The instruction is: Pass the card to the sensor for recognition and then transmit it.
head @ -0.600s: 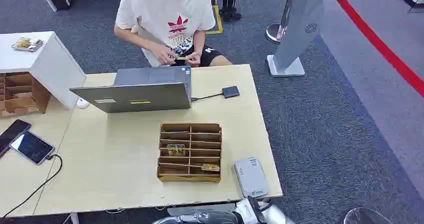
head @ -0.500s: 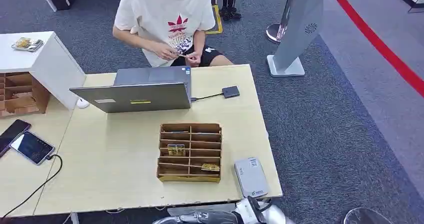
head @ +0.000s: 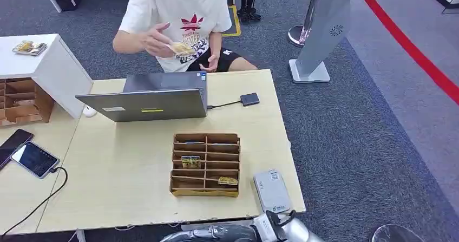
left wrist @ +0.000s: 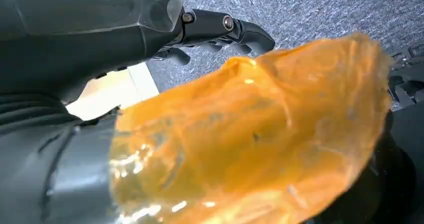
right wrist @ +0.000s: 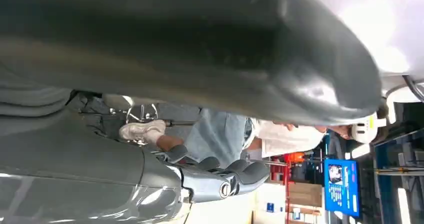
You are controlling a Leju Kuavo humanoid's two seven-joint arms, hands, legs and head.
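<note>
Two phones [head: 27, 152] beside one laptop [head: 146, 97]; two cards [head: 190, 161] in organizer [head: 205, 164]; right hand [right wrist: 220, 176] fingers open, empty; left hand [left wrist: 220, 31] unclear

Head view is evenly lit from overhead; shadows under the laptop [head: 146, 102] are soft, and the bench [head: 124, 171] is seen without glare. Motion blur is noted on the person's raised hand [head: 157, 40]. Left wrist view is blocked by an out-of-focus orange blob [left wrist: 250, 139]. Right wrist view is dark up close, blown out at one corner.
</note>
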